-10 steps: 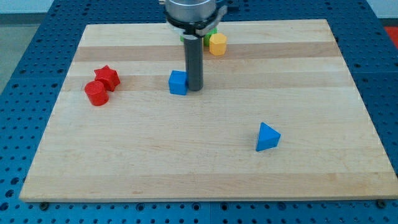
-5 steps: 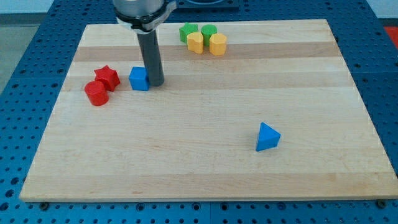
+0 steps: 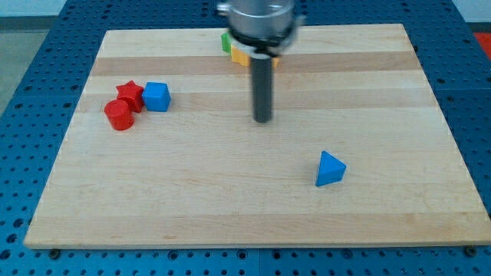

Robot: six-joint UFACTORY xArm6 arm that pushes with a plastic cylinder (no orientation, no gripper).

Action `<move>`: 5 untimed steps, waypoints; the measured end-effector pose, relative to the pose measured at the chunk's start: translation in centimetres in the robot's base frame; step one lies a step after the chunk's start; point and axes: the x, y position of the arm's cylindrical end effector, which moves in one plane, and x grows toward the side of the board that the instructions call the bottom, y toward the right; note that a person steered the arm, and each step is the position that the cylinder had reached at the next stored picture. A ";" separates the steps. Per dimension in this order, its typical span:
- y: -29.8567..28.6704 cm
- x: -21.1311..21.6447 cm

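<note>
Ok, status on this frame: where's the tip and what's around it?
My tip mid-board, touching nothing. Blue cube at the view's left beside red star block and red cylinder. Blue triangular block lower right, apart.

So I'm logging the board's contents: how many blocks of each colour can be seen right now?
Red: 2, a star and a cylinder
Blue: 2, a cube and a triangular block
Green: 1 in sight, mostly hidden behind the arm
Yellow: 2 in sight, partly hidden too
Total: 7 visible; the arm may hide more.
My tip touches no block.
</note>
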 end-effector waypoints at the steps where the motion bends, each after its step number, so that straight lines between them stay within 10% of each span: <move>1: 6.9 3.1; 5: 7.7 12.4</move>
